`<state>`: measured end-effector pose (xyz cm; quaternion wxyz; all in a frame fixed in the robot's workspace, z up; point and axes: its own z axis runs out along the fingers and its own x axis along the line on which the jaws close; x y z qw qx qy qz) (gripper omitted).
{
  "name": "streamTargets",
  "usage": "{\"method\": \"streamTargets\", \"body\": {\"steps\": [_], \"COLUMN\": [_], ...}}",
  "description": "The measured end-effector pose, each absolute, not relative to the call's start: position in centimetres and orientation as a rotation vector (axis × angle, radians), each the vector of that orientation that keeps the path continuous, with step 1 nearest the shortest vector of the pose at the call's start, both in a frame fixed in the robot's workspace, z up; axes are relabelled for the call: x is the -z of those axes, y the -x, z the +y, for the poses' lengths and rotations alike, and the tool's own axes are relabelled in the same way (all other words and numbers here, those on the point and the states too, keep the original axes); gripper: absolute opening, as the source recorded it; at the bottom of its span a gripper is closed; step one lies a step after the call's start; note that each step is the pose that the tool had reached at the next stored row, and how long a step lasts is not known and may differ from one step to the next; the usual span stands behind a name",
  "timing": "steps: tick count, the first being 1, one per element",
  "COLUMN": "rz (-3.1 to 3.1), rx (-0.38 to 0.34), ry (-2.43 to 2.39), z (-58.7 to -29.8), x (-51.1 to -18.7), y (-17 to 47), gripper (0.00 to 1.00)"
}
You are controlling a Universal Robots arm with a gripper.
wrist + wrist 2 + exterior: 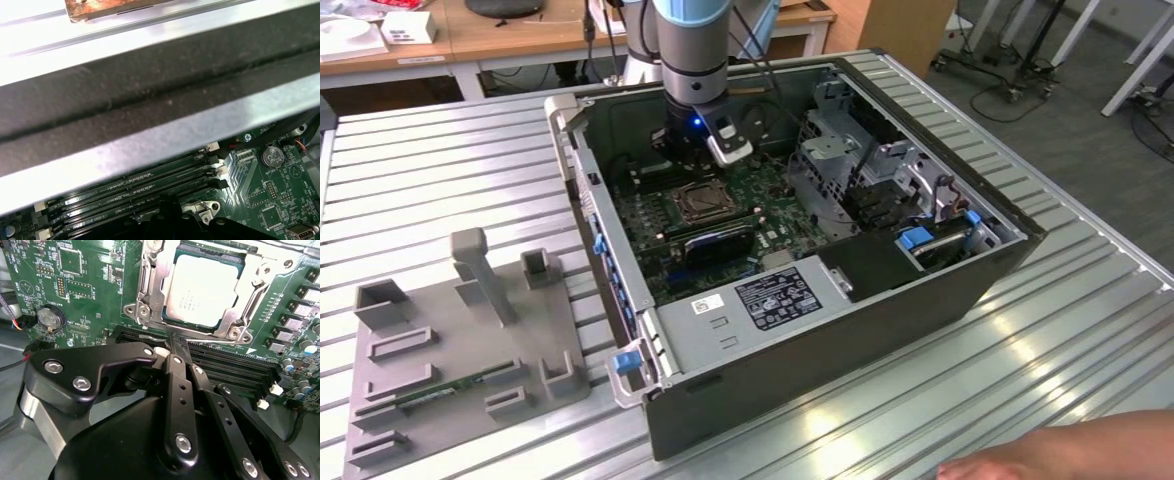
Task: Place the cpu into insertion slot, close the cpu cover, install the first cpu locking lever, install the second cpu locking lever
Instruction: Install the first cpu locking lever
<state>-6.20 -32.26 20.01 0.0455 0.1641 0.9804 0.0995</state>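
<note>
Second wrist view shows you the pincer (175, 344) drawn narrow, its black fingertips (173, 359) together with nothing between them. The tips hang over the long memory slots (235, 365), just beside the near edge of the socket. There the cpu (202, 290) lies flat in the insertion slot (698, 203), its silvery-grey top facing up through the square opening of the cpu cover (248, 296), which lies down around it. You cannot tell from here whether the locking levers are latched. A coin battery (51, 317) sits on the green board, well apart from the socket. In the exterior view the arm (691, 50) reaches down into the open computer case (854, 330), which stands on the ribbed metal surface (427, 180). A grey fixture tray (454, 340) lies at the exterior view's left, and a person's hand (1067, 455) rests at the lower edge.
</note>
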Motion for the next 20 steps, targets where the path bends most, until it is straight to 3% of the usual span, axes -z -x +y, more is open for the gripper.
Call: {"method": "streamTargets", "body": {"steps": [20], "rz": [2.994], "rx": [-0.304], "ry": [-0.501], "z": [-32.04], "x": [-20.01], "y": [6.15], "gripper": [0.10]}}
